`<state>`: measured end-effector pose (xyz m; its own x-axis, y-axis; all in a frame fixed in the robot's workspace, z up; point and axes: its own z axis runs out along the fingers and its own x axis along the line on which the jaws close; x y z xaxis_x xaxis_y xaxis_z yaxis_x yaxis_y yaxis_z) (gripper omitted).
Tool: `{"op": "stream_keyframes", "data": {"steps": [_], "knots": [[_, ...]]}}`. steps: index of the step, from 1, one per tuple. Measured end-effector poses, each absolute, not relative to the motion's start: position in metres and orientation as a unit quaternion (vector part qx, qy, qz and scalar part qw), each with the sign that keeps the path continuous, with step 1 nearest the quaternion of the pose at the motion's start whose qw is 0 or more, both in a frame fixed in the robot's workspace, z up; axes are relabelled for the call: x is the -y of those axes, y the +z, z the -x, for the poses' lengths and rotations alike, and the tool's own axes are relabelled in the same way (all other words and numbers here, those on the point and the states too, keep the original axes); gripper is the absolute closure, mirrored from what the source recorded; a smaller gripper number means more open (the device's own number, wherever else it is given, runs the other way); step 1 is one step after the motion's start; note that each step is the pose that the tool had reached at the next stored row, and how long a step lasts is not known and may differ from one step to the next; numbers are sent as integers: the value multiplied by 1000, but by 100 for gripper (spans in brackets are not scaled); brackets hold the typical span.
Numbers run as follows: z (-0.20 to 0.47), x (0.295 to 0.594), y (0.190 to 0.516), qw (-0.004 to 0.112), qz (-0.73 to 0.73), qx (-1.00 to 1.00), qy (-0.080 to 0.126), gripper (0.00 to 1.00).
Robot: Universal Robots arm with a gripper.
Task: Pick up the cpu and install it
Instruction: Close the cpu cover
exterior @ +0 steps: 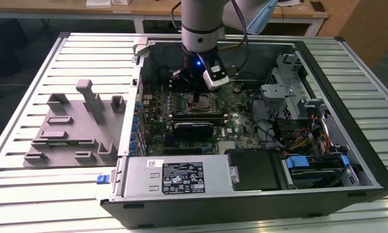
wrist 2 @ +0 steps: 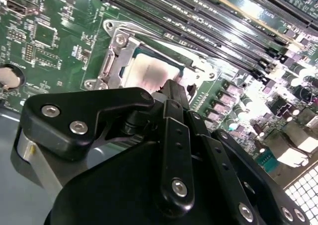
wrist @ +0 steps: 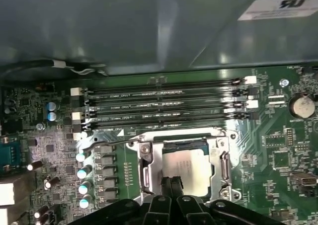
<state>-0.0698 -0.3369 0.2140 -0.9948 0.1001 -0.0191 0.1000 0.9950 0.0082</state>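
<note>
The cpu (wrist: 188,166) lies flat inside the metal socket frame (wrist: 222,163) on the motherboard (wrist: 278,150), just beside the memory slots (wrist: 159,106). Your hand (wrist: 171,182) is clenched, its tips together at one edge of the chip with nothing between them. Expect it to be light, stiff, slick-topped and fragile; hold it by opposite rims.

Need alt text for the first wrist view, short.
The gripper, fingers together, sits over one edge of the cpu, which lies inside the metal-framed socket on the green motherboard. A row of memory slots runs beyond the socket, with the grey case wall behind them.
</note>
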Motion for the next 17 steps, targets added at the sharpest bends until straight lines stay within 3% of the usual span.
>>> {"op": "stream_keyframes", "data": {"steps": [17], "knots": [[79, 340, 204, 10, -49, -999, 7, 89]]}}
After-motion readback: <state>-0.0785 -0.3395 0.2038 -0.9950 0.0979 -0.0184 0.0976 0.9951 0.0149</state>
